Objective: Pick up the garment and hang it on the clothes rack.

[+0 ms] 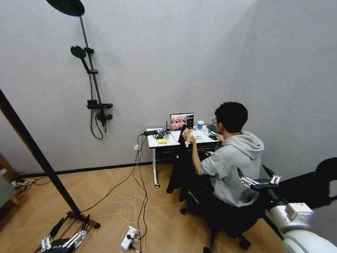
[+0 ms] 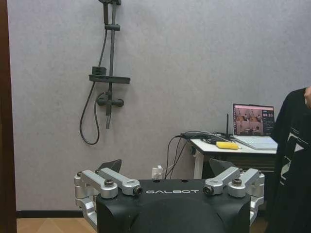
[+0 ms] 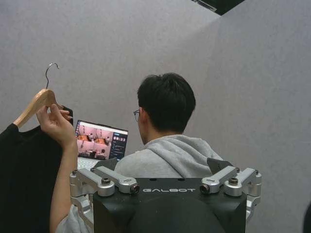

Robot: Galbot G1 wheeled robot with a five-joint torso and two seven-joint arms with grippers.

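A dark garment (image 1: 178, 168) on a wooden hanger (image 3: 35, 104) is held up by a person's hand (image 3: 56, 124) beside the worktop (image 1: 160, 140), well apart from both grippers. The right gripper (image 1: 258, 181) is seen low at the right of the head view, behind the seated person, with its jaws spread open and nothing between them. The left gripper (image 1: 63, 240) hangs low near the floor at the left, well apart from the garment; its jaws also appear open and empty. 1 risk is judged to be contact with the person, who sits between the right gripper and the garment. Another is judged to be a poor grasp: if loose cloth is taken, not the hanger, the garment could slide off. The cables (image 1: 129, 203) on the floor could be caught by the base.
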